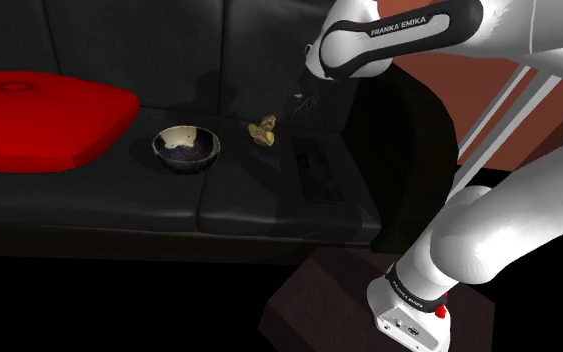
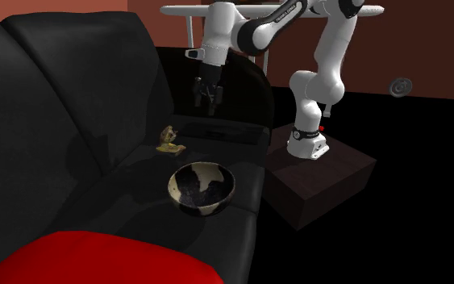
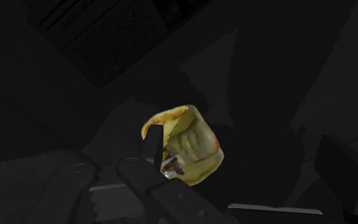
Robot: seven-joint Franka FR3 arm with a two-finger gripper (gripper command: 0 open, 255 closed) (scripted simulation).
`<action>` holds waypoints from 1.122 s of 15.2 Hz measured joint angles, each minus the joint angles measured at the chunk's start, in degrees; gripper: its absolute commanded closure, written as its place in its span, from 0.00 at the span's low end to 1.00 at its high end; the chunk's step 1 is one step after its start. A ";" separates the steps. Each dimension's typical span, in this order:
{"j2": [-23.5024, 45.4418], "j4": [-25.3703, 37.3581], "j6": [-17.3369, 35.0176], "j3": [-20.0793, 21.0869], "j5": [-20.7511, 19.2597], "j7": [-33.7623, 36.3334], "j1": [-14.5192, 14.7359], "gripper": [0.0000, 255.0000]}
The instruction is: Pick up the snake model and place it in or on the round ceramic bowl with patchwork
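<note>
The gripper (image 2: pixel 207 97) hangs open, holding nothing. That small yellowish snake model (image 1: pixel 262 128) looks light and stiff; I'd pinch across its raised coil

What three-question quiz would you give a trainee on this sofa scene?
1. What does the snake lie on?
2. True or false: the fingers clasp the snake.
3. In the shoulder view, what lies left of the bowl? A red cushion, B snake, C lamp.
Key: 1 the black sofa; 2 false, they stand open above it; 3 A.
</note>
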 measured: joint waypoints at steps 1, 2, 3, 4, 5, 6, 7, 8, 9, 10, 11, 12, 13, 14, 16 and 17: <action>1.75 0.67 1.70 -0.33 0.14 -0.82 0.04 0.00; 3.70 1.69 3.25 -0.79 0.38 -1.84 0.05 0.00; 5.94 2.77 5.02 -1.15 0.72 -2.77 0.12 0.00; 7.86 3.78 6.53 -1.39 1.06 -3.57 0.21 0.00; 9.84 4.81 8.07 -1.62 1.48 -4.42 0.29 0.00; 11.84 6.31 9.15 -2.03 2.05 -5.65 0.23 0.00; 14.07 7.90 10.38 -2.40 2.73 -6.95 0.16 0.00; 16.28 9.63 11.42 -2.66 3.47 -8.18 0.09 0.00; 17.14 10.34 11.92 -2.75 3.77 -8.78 0.03 0.00; 18.12 10.78 12.67 -2.79 4.14 -9.24 0.01 0.00; 19.00 11.03 13.38 -2.79 4.46 -9.57 0.00 0.00; 19.77 11.20 14.01 -2.78 4.76 -9.88 -0.02 0.00; 20.58 11.31 14.71 -2.73 5.04 -10.05 0.00 0.00; 21.11 11.28 15.26 -2.69 5.25 -10.20 0.01 0.00; 22.82 11.80 16.44 -2.59 5.90 -10.67 -0.02 0.00; 23.53 12.06 16.86 -2.55 6.20 -10.90 -0.06 0.00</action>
